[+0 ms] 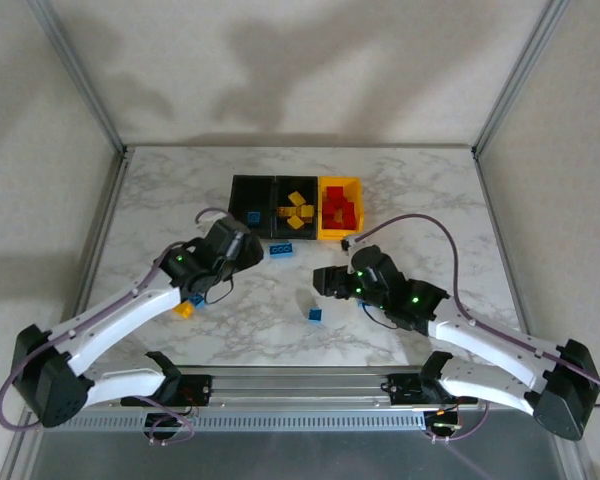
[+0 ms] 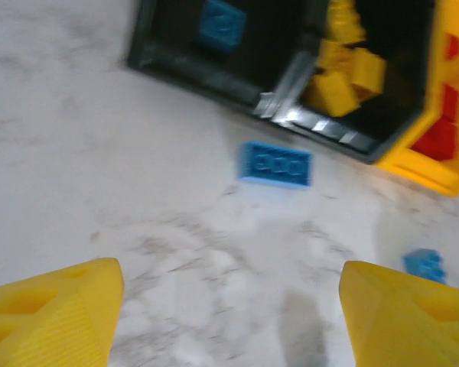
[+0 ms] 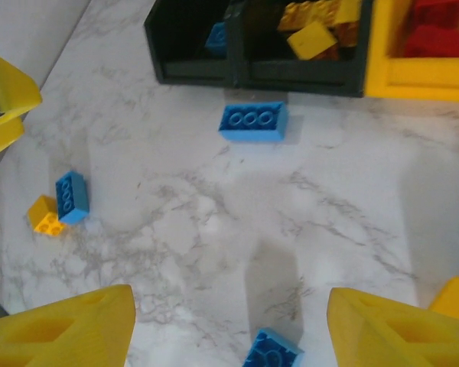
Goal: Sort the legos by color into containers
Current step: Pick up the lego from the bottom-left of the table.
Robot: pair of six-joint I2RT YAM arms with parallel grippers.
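While both arms reach forward from their bases at the near edge of the marble-patterned table (image 1: 160,190), the overhead view shows the left arm (image 1: 120,320) stretched diagonally toward the centre, with the left gripper (image 1: 245,248) just short of the left black bin (image 1: 234,200), which holds one blue brick (image 1: 253,216). The right arm (image 1: 480,345) angles inward from the other side, its right gripper (image 1: 325,282) pointing left over bare tabletop. Yellow bricks (image 1: 297,210) lie in the middle black bin (image 1: 296,180) and red bricks (image 1: 340,210) in the yellow bin (image 1: 340,236). A long blue brick (image 1: 280,249) lies just in front of the bins, a small blue brick (image 1: 315,315) lies nearer the bases, and a loose yellow brick (image 1: 183,310) touches a neighbouring blue brick (image 1: 196,300) beside the left forearm. From the left wrist, the left gripper (image 2: 229,317) tilts down at the table, its yellow fingers (image 2: 53,313) spread wide with nothing between them; the long blue brick (image 2: 275,164) lies ahead, well apart from them, near the bins' front wall. From the right wrist, the right gripper (image 3: 229,329) likewise looks down, fingers (image 3: 398,329) parted and empty. The small blue brick (image 3: 271,353) rests on the table at the lower edge, below the gap. The long blue brick (image 3: 252,122) lies farther ahead by the bins, and the loose yellow brick (image 3: 46,215) and neighbouring blue brick (image 3: 71,196) sit off to the left.
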